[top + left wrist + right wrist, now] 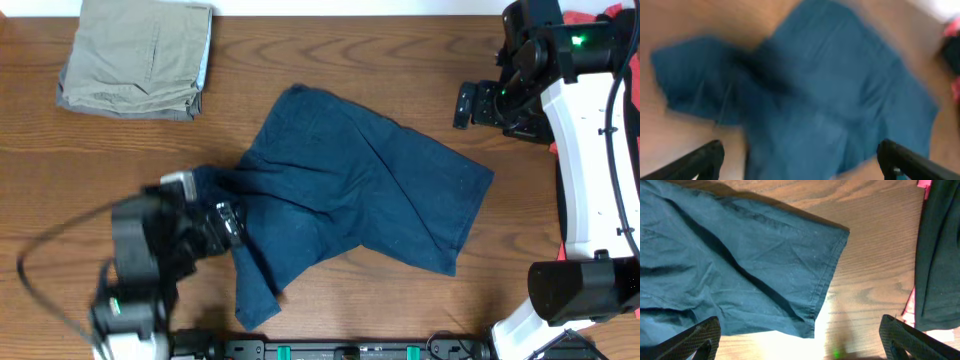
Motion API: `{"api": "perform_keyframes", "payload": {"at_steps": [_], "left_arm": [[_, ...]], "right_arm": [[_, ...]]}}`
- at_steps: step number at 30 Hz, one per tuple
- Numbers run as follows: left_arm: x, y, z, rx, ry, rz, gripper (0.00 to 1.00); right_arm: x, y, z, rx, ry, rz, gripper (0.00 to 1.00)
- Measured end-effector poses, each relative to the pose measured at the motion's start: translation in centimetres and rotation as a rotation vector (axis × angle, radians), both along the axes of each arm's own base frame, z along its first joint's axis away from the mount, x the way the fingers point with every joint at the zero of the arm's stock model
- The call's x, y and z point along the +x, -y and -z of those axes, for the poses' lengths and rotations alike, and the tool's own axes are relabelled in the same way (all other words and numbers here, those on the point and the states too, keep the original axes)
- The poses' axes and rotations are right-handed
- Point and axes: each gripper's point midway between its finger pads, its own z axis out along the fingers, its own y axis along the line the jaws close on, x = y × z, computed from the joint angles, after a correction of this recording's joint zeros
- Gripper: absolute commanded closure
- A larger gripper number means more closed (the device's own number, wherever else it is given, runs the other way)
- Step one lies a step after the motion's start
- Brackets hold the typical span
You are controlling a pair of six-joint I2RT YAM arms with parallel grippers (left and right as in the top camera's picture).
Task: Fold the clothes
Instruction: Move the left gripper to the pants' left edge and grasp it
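Observation:
The clothes (350,190) are one dark navy garment lying crumpled and partly spread in the middle of the table, one leg pointing toward the front edge. My left gripper (222,222) is at the garment's left edge; the arm looks blurred. In the left wrist view the gripper (800,162) is open above the blue cloth (815,95), with nothing between its fingers (705,160). My right gripper (463,105) hangs over bare wood beyond the garment's upper right. The right wrist view shows the gripper (800,340) open and empty, near a hemmed leg end (755,265).
Folded khaki trousers (135,55) lie at the back left corner. A black cloth (937,255) and something pink-red (590,15) sit at the far right by the right arm's base. A dark rail (350,350) runs along the front edge.

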Motion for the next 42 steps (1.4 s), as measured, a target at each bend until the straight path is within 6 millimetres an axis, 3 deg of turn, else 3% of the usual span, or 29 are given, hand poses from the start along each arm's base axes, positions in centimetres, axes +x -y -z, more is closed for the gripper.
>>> {"api": "perform_keyframes", "payload": {"at_steps": [3, 8, 10, 15, 20, 25, 28, 33, 42], "left_arm": [[0.8, -0.4, -0.6, 0.05, -0.201, 0.06, 0.02], [4.8, -0.8, -1.1, 0.085, -0.306, 0.116, 0.02], [6.1, -0.9, -0.4, 0.088, -0.325, 0.126, 0.02], [6.7, -1.2, 3.1, 0.071, -0.459, 0.118, 0.02], [8.1, -4.8, 4.8, 0.007, -0.516, -0.12, 0.02], [7.2, -10.4, 5.3, -0.064, -0.562, -0.367, 0.02], [6.5, -12.5, 5.9, -0.094, -0.597, -0.458, 0.02], [6.3, -12.9, 7.5, -0.109, -0.65, -0.469, 0.02], [6.0, -12.4, 12.1, -0.118, -0.791, -0.415, 0.03]], "right_arm": [[0.0, 0.0, 0.0, 0.0, 0.001, -0.002, 0.01], [0.0, 0.0, 0.2, -0.001, -0.004, -0.008, 0.01], [-0.1, 0.0, 0.5, -0.002, -0.012, -0.012, 0.01], [-0.1, 0.0, 2.2, -0.005, -0.035, -0.022, 0.01], [-1.1, 0.1, 5.0, -0.011, -0.108, -0.026, 0.01], [-2.6, 0.2, 7.1, -0.016, -0.183, -0.026, 0.01], [-2.0, 0.0, 7.5, -0.008, -0.162, -0.026, 0.01], [-0.7, -1.3, 7.4, 0.064, -0.11, -0.033, 0.01], [-0.6, -2.3, 7.3, 0.125, -0.108, -0.041, 0.01]]}}
